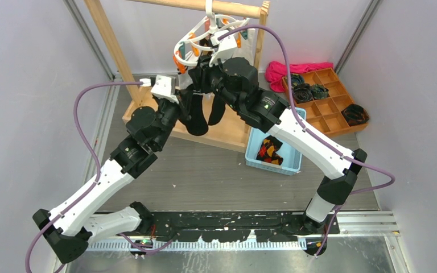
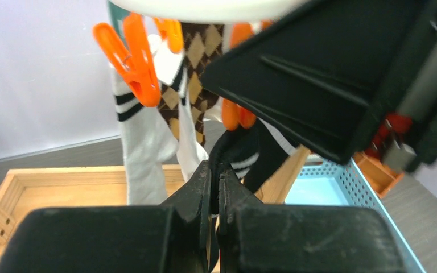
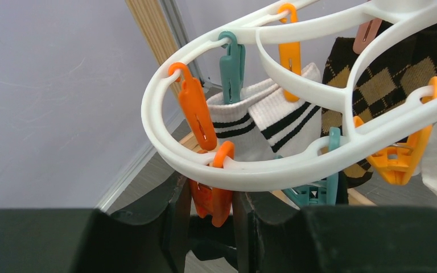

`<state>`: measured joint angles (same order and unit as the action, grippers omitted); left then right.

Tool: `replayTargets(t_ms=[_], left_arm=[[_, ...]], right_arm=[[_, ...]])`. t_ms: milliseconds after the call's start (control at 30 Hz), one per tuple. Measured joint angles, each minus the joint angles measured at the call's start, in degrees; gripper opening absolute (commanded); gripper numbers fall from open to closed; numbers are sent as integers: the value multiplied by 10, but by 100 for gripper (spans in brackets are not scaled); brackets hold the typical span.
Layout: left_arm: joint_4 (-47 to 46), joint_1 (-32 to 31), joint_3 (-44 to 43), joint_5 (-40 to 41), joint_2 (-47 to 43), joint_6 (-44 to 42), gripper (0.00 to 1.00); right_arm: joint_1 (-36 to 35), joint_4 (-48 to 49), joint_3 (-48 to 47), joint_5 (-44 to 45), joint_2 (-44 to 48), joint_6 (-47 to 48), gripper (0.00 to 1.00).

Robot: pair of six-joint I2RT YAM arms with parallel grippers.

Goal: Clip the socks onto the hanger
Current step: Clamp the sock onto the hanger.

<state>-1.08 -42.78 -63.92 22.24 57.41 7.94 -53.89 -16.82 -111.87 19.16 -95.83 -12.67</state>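
Left gripper (image 2: 215, 181) is nearly closed, pinching the sock's (image 2: 236, 151) striped cuff up under the hanger (image 3: 273, 170). Right gripper (image 3: 211, 206) squeezes an orange clip (image 3: 211, 196) between its fingers, apparently opening it for that cuff.

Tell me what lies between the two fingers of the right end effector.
An orange plastic clip of the white plastic oval-ring hanger lies between the fingers of the right end effector, touching both. The right wrist view shows it.
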Motion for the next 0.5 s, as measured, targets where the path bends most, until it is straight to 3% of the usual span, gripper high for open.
replayTargets(t_ms=[233,500], left_arm=[[-25,25,82,-147,-50,-86,0],[-49,258,83,-473,-58,-49,0]], right_arm=[[2,18,12,-20,4,-4,11],[16,54,63,-56,29,-13,11]])
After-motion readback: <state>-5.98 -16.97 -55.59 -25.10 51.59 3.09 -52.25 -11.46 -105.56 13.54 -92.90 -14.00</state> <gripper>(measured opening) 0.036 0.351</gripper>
